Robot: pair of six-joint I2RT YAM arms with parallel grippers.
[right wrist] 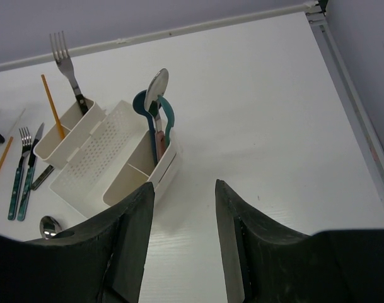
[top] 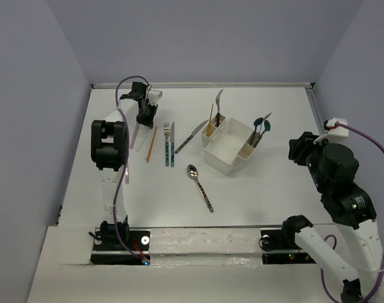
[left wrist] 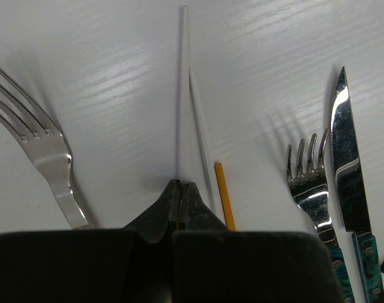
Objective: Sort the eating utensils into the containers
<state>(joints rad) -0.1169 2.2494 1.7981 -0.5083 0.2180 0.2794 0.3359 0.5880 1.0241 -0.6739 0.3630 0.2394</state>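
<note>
My left gripper (top: 143,118) is at the table's far left, shut on a thin white chopstick (left wrist: 181,95) that sticks out ahead of its tips (left wrist: 181,184). A second white chopstick (left wrist: 201,139) and an orange chopstick (left wrist: 224,196) lie just right of it. A metal fork (left wrist: 43,145) lies to the left. The white caddy (top: 231,146) holds a fork (top: 218,102) and an orange chopstick (top: 210,117) in its left slot, and spoons (top: 261,126) in its right slot. My right gripper (right wrist: 185,186) is open and empty, above the table to the right of the caddy (right wrist: 103,158).
A teal-handled fork (top: 167,142) and knife (top: 173,144) lie side by side left of the caddy. A dark-handled knife (top: 189,137) lies next to them. A patterned-handle spoon (top: 200,186) lies in front of the caddy. Walls close the table's back and sides.
</note>
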